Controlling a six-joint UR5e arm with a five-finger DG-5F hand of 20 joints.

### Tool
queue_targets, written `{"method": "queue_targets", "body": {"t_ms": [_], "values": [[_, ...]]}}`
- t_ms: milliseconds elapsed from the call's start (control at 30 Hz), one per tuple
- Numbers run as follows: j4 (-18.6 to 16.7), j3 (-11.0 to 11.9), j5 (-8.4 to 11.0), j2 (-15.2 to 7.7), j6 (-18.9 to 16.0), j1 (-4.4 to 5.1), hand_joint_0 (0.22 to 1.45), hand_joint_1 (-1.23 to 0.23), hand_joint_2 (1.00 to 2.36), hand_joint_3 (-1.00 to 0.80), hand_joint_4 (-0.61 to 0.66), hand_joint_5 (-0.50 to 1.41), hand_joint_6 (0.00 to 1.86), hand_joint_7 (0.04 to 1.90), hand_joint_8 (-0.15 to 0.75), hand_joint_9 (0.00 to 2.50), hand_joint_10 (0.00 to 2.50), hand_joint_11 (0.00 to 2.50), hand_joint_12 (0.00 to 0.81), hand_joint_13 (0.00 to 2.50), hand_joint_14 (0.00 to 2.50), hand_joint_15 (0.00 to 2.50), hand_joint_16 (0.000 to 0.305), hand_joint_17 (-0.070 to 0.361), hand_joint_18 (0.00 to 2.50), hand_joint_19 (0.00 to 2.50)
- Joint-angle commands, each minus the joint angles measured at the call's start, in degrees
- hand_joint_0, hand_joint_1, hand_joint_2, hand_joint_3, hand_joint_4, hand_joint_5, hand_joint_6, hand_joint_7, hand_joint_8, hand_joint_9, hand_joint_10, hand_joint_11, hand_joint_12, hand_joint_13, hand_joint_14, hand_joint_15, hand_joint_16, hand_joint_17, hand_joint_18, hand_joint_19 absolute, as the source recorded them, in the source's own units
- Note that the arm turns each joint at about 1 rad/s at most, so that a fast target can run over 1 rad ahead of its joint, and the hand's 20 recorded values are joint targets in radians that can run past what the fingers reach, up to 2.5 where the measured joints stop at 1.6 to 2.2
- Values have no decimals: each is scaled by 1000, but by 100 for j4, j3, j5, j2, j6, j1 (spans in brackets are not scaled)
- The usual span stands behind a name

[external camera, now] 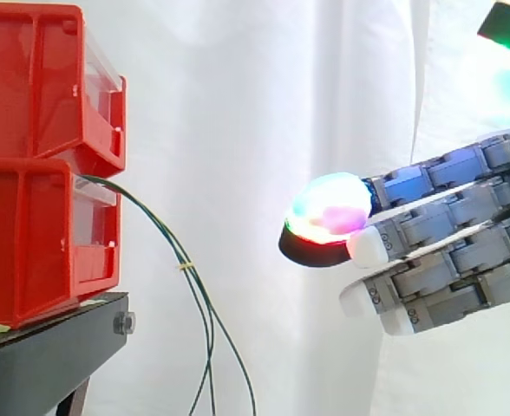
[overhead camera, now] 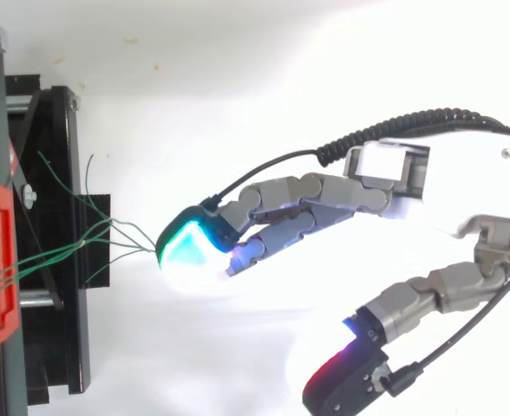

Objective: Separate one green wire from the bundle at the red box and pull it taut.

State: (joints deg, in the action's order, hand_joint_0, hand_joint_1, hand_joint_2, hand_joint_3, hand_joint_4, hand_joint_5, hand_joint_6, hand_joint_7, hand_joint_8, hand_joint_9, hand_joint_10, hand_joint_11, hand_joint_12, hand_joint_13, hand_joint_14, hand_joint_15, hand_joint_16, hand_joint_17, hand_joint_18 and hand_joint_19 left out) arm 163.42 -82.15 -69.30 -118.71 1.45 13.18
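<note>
You have the hand (external camera: 446, 251) coming in from the right with its fingers straight and pressed together, pointing at the bins and holding nothing. From above you can see the thumb (overhead camera: 428, 295) held well apart from the fingers, its pad glowing red at the lower edge. The leading fingertips (external camera: 329, 212) glow cyan, green and magenta, level with the lower bin (external camera: 38, 243), and in the side view bare curtain (external camera: 238, 104) lies between them and the wires (external camera: 188, 274). Your wires leave the front of the lower bin near its top and hang slack, curving down and to the right past the stand (external camera: 47, 364), with a small yellow tie (external camera: 184, 266) binding them partway down. From above, the strands fan out of the bin, gather near the stand's edge (overhead camera: 81, 247), then run on towards the cyan pad (overhead camera: 190, 251). There they look to reach its edge, but you cannot tell from that view whether any strand touches it. The upper bin (external camera: 29, 87) sits stacked on the lower one.
</note>
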Motion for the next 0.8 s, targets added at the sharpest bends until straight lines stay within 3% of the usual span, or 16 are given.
{"method": "queue_targets", "body": {"t_ms": [0,200,267,500,667,700,767], "values": [[-179,-2,4,-38,22,-26,586,-863,1001,-480,200,-231,502,696,237,447,0,85,339,318,1,61,44,99,111,0],[-258,-2,4,-187,4,-70,619,-879,1006,-420,187,-236,502,692,229,420,2,86,335,316,1,61,42,95,116,0],[-434,6,13,-187,48,-70,625,-881,1006,-430,186,-236,502,693,227,417,3,88,334,316,0,57,42,94,119,0],[-451,-2,48,-187,180,-105,603,-888,1001,-491,191,-235,502,693,231,424,2,89,334,332,2,68,41,93,129,4],[-566,-2,277,-187,285,-114,544,-922,1000,-500,202,-234,502,694,242,440,4,109,341,355,2,77,43,96,157,2],[-618,-2,435,-187,321,-114,542,-927,1000,-500,204,-234,502,697,242,446,3,106,339,370,2,80,42,95,169,6],[-662,-2,523,-187,400,-114,548,-930,1000,-500,205,-232,502,697,241,452,4,101,341,402,4,97,41,93,200,16]]}}
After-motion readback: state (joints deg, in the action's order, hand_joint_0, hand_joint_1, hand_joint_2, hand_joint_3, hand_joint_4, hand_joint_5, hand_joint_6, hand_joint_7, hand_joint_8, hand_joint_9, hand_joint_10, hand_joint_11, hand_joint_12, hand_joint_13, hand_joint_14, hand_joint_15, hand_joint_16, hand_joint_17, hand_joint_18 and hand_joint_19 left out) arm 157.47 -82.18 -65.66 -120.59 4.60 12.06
